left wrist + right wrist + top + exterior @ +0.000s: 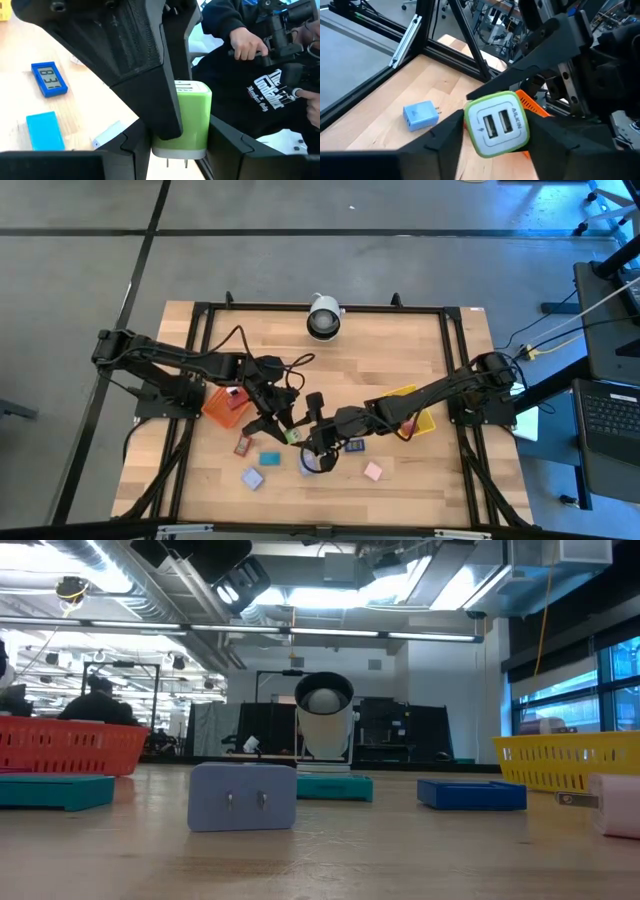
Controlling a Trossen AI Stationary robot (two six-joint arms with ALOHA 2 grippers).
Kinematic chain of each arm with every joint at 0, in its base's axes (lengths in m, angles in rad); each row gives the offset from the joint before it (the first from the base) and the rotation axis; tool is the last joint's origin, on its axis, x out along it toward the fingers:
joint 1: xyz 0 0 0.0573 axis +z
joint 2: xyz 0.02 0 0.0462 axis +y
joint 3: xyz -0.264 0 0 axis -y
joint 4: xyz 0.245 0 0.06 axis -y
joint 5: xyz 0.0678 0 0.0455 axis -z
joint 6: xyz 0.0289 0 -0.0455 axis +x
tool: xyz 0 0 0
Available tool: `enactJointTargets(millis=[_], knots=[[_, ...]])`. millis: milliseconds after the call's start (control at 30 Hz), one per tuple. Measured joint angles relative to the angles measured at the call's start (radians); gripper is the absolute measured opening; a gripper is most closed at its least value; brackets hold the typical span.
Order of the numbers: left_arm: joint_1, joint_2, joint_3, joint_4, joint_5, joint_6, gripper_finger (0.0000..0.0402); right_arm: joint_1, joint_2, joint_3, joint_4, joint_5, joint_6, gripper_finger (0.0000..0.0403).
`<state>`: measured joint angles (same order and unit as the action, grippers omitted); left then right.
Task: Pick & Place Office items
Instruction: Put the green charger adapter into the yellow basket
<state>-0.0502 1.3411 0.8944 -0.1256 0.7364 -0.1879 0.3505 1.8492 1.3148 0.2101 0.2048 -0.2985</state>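
Looking straight down, the left gripper (283,423) and right gripper (312,436) meet mid-table over a green USB charger (293,437), between the orange tray (222,407) and yellow tray (420,420). The left wrist view shows its fingers clamping the charger; the right wrist view shows fingers flanking the charger's port face, contact unclear.

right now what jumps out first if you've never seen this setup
The two grippers meet over the table's middle, both around one green USB charger: the left gripper clamps it, while the right gripper brackets it from the other side. An orange tray sits on the left of the table and a yellow tray on the right, with small coloured items near the front edge.
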Motion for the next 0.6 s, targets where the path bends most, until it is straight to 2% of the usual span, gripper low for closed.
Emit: enactJointTargets(millis=[133,467,600], knots=[[0.0,0.0,0.0,-0.001,0.007,-0.003,0.0145,0.0,0.0,0.0,0.002,-0.011,-0.012,0.0156],[0.0,0.0,0.0,0.0,0.021,-0.012,0.0145,0.0,0.0,0.0,0.006,-0.012,-0.017,0.0156],[0.0,0.0,0.0,0.001,0.026,-0.012,0.0169,0.0,0.0,0.0,0.007,-0.01,-0.019,0.0156]])
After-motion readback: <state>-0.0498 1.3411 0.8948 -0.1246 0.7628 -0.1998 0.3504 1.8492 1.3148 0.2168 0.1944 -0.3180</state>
